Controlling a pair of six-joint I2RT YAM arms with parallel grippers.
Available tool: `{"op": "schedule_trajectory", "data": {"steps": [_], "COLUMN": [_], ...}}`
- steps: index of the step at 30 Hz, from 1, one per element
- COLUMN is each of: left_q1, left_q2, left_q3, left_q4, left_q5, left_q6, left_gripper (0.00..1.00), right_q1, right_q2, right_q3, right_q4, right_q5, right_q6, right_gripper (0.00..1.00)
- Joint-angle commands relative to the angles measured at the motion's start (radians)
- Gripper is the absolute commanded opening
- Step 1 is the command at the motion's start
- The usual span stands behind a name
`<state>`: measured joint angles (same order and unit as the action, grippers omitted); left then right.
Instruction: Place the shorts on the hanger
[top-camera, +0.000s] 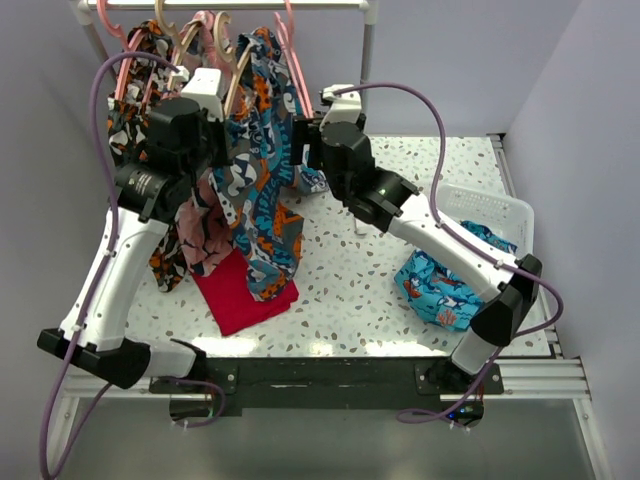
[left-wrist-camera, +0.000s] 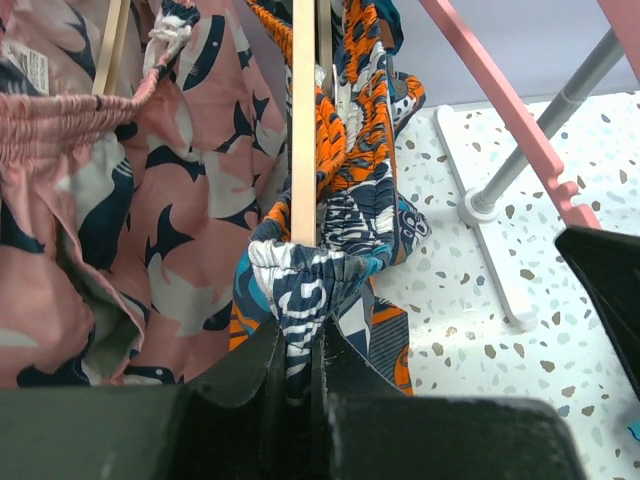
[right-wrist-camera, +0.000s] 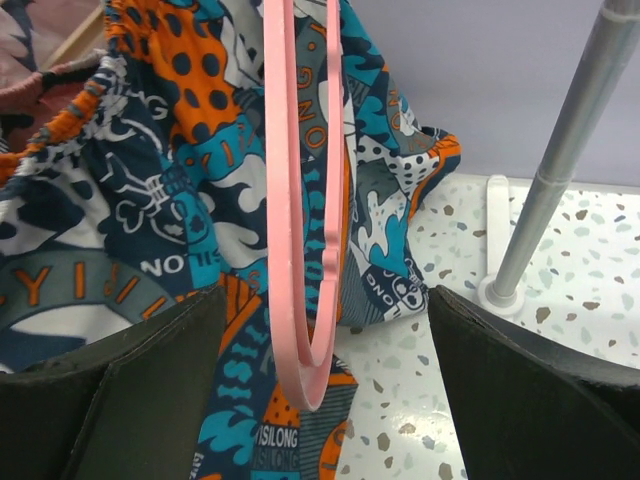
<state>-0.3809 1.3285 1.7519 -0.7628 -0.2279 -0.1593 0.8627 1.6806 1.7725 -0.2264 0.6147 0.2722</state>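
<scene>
On my far left, the left arm reaches up toward the rack rail (top-camera: 250, 5) at the back of the table (top-camera: 360, 300); the pink shorts (left-wrist-camera: 150, 200) with navy and white shapes hang at the left of its wrist view, their elastic waistband gathered. Just right of them the left gripper (left-wrist-camera: 300, 352) is clenched on a bunched fold of the orange and navy print shorts (left-wrist-camera: 350, 180), the 2 dark fingers (left-wrist-camera: 250, 370) pressed tight against the cloth; the hanger (left-wrist-camera: 303, 130), a slim tan bar in this view, runs straight down into that same bunch, with the orange and navy print gathered on both of its sides. From above, the shorts hang below the rail between the 2 wrists and trail down to the table, their lower end lying on a red cloth (top-camera: 235, 300). Right of the shorts, the right gripper (right-wrist-camera: 325, 300) is released, jaws spread wide; a pink hanger (right-wrist-camera: 285, 200) hangs down between them, touching neither finger as far as I can see, with the print fabric right behind it. Further right stands the grey rack post (right-wrist-camera: 550, 170) on its white foot; near the table's right edge sits a white basket (top-camera: 495, 205), with turquoise shorts (top-camera: 440, 285) at its near side.
</scene>
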Motion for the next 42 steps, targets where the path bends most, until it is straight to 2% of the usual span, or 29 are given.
{"op": "schedule_trajectory", "data": {"steps": [1, 16, 34, 39, 40, 42], "left_q1": [0.031, 0.071, 0.146, 0.149, 0.149, 0.149], "left_q2": [0.021, 0.19, 0.275, 0.264, 0.259, 0.229], "left_q3": [0.11, 0.34, 0.354, 0.305, 0.296, 0.265], "left_q4": [0.065, 0.013, 0.042, 0.059, 0.063, 0.08], "left_q5": [0.019, 0.052, 0.125, 0.163, 0.168, 0.188], "left_q6": [0.049, 0.081, 0.09, 0.081, 0.078, 0.07], "left_gripper": [0.0, 0.0, 0.0, 0.0, 0.03, 0.37], "right_q1": [-0.002, -0.004, -0.002, -0.004, -0.002, -0.004], "right_q2": [-0.081, -0.174, -0.317, -0.364, -0.371, -0.383], "right_q3": [0.007, -0.074, -0.192, -0.24, -0.252, -0.258], "right_q4": [0.016, 0.004, -0.007, -0.007, -0.007, -0.022], "right_q5": [-0.032, -0.108, -0.239, -0.28, -0.285, -0.297], "right_q6": [0.03, 0.082, 0.193, 0.231, 0.237, 0.252], "right_gripper": [0.85, 0.85, 0.86, 0.87, 0.87, 0.88]}}
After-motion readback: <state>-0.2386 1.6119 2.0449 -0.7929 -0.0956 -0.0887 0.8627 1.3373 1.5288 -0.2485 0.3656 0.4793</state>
